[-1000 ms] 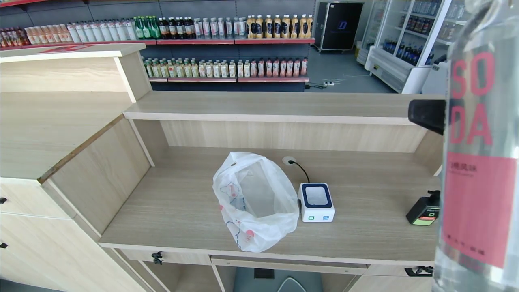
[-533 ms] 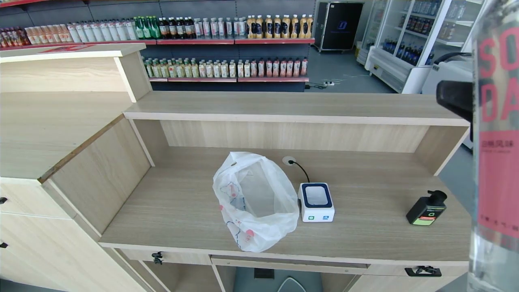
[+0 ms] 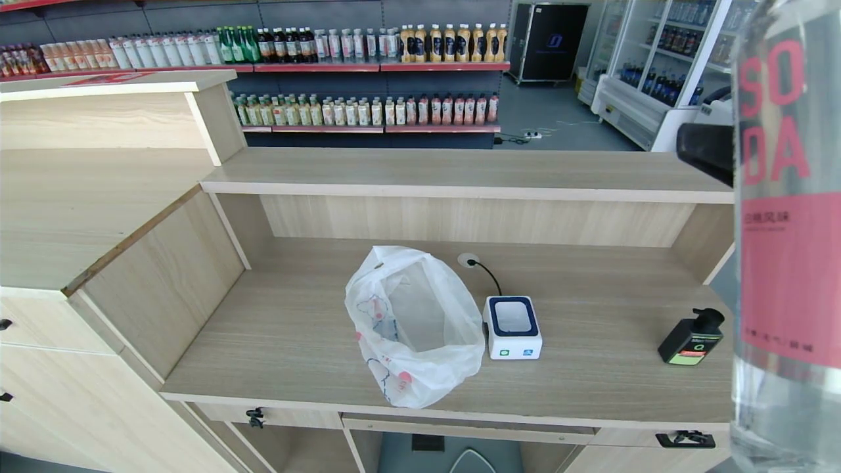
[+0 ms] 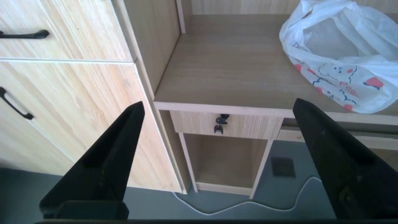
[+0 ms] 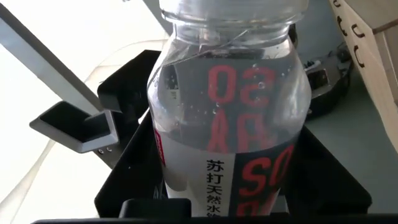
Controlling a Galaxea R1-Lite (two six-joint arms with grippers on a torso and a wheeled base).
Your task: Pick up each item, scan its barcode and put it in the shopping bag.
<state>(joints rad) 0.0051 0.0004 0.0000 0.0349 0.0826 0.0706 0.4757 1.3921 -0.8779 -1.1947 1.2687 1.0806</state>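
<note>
A clear soda bottle [image 3: 785,263] with a pink label hangs upright close to the head camera at the far right, above the counter's right end. My right gripper [image 5: 230,186] is shut on the soda bottle [image 5: 230,118]; one black finger [image 3: 706,152] shows beside it. The white shopping bag [image 3: 414,322] lies open at the counter's middle, with the white barcode scanner [image 3: 512,326] just right of it. A small black pump bottle [image 3: 691,338] stands near the counter's right end. My left gripper [image 4: 217,168] is open and holds nothing, low in front of the counter's left corner, with the bag [image 4: 339,50] beyond it.
The wooden counter [image 3: 591,381] has a raised ledge [image 3: 460,171] behind and a side wall at left. A black cable [image 3: 486,274] runs from the scanner to a desk hole. A drawer with a key [image 4: 219,124] sits under the front edge.
The soda bottle in my right gripper has stayed at about the same height; it swung right, then back a little to the left. The left arm, bag and scanner have not moved.
</note>
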